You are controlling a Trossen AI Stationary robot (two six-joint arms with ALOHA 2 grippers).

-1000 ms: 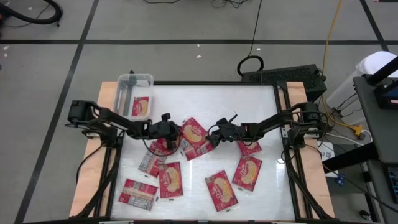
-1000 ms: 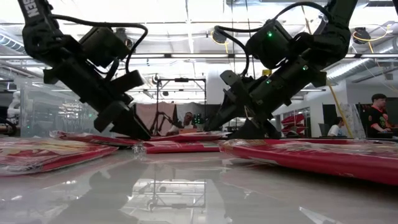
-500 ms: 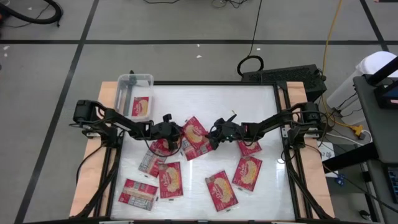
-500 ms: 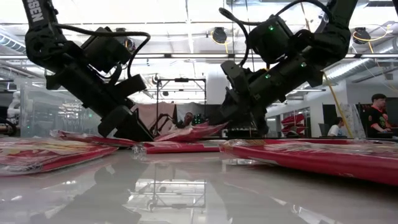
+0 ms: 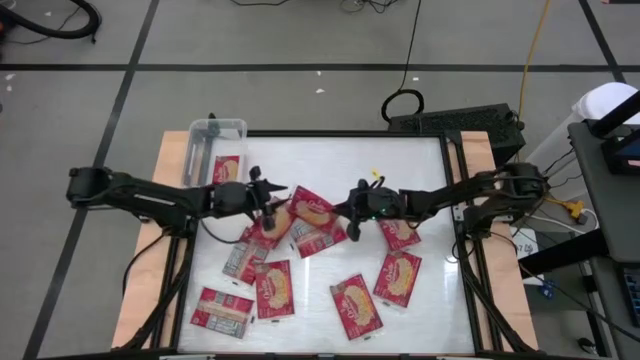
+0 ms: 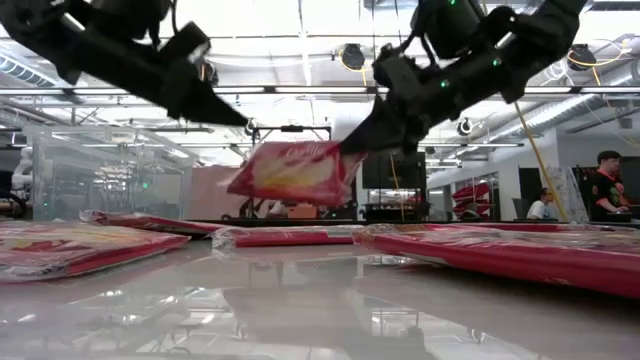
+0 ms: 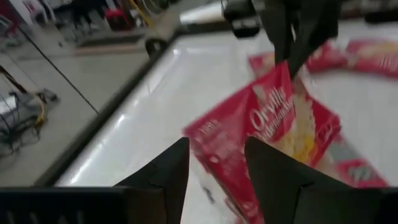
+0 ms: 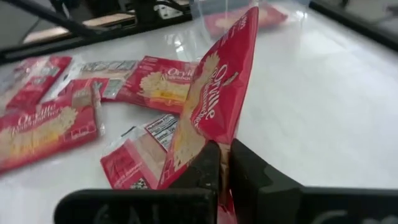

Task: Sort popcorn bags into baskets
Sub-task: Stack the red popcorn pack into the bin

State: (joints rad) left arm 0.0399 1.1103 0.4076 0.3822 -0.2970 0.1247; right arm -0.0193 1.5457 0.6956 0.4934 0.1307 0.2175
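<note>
My right gripper point(image 5: 350, 214) is shut on one red popcorn bag point(image 5: 312, 207), which hangs in the air over the middle of the table point(image 6: 290, 172). My left gripper point(image 5: 270, 207) hovers open just to the bag's left, fingers pointing at its free end point(image 7: 214, 146) without touching it. The clear basket point(image 5: 204, 132) stands at the far left corner with one bag point(image 5: 228, 172) lying flat inside. Several other bags lie flat on the white table. My right gripper pinches the bag's edge at one end point(image 8: 210, 147) between its two fingers point(image 8: 245, 163). It comes from the table's right, slanting down. The bag is lifted clear of the table and tilts away from the fingers, its free end point(image 6: 245, 180) lower and toward the left gripper.
Loose bags lie near the front at left point(image 5: 222, 310), left of centre point(image 5: 271, 288), centre point(image 5: 356, 306) and right point(image 5: 398, 276); more lie under the arms point(image 5: 318, 240) point(image 5: 401, 234). The far right part of the table point(image 5: 340, 160) holds nothing. A person point(image 6: 607, 180) is in the room behind.
My right gripper has shut on the bag's edge and gone up, lifting the bag from flat on the pile to hanging clear and tilted. My left gripper has also gone up off the pile, staying open beside the bag.
</note>
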